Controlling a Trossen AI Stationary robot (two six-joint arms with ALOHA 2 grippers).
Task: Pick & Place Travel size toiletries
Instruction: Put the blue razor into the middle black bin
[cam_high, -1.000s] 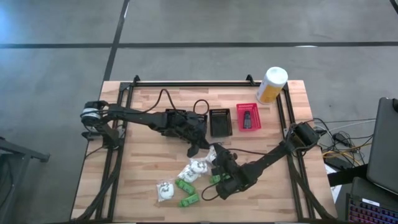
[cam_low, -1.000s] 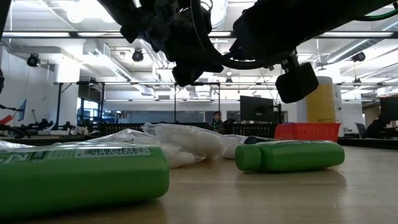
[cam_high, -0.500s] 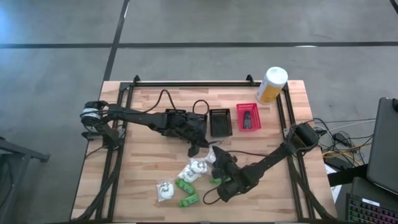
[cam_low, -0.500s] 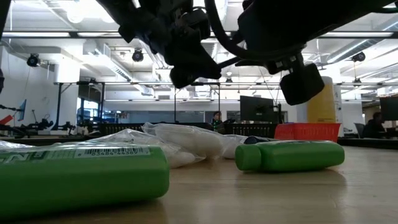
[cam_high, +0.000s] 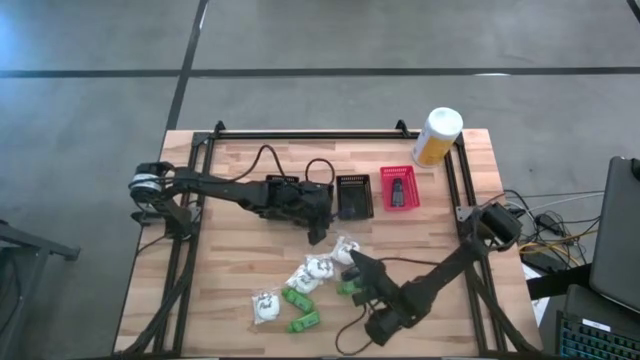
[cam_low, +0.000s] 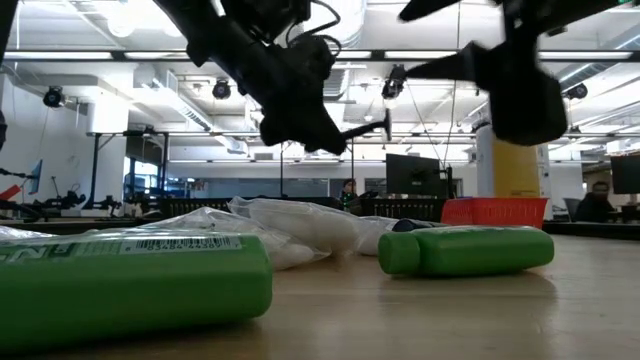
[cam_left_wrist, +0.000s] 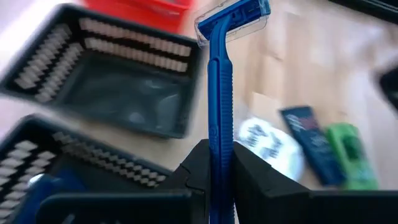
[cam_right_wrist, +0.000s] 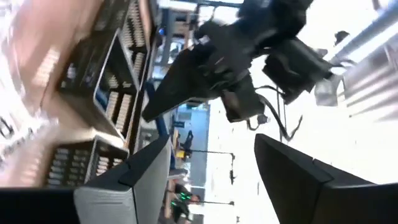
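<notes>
My left gripper (cam_high: 318, 231) hangs over the table's middle, shut on a blue razor (cam_left_wrist: 219, 87) whose head (cam_left_wrist: 234, 15) sticks out past the fingers. In the low view the razor (cam_low: 365, 128) juts level from the gripper. My right gripper (cam_high: 357, 264) stands open a little nearer the front edge, nothing between its fingers (cam_right_wrist: 134, 180). Below them on the wood lie white clear-wrapped lumps (cam_high: 318, 270), green packets (cam_high: 304, 322) and a dark sachet (cam_left_wrist: 309, 144). My left gripper pinches the razor's handle (cam_left_wrist: 219, 163) between its two fingers, at the end away from the head. The fingers lie along the handle, slanting down toward the table. The razor is lifted clear, its head pointing away from the gripper.
A black mesh basket (cam_high: 355, 197) and a red one (cam_high: 398, 187) stand just behind the grippers; a second black basket (cam_left_wrist: 62, 168) shows under the left wrist. A white-and-yellow canister (cam_high: 437, 135) stands at the far right corner. Bare wood lies at the left.
My right gripper has drawn back from my left gripper toward the table's near edge, rolling as it went, and its fingers now stand apart. My left gripper has turned a little and moved toward the baskets with the razor, which now juts out free in the low view.
</notes>
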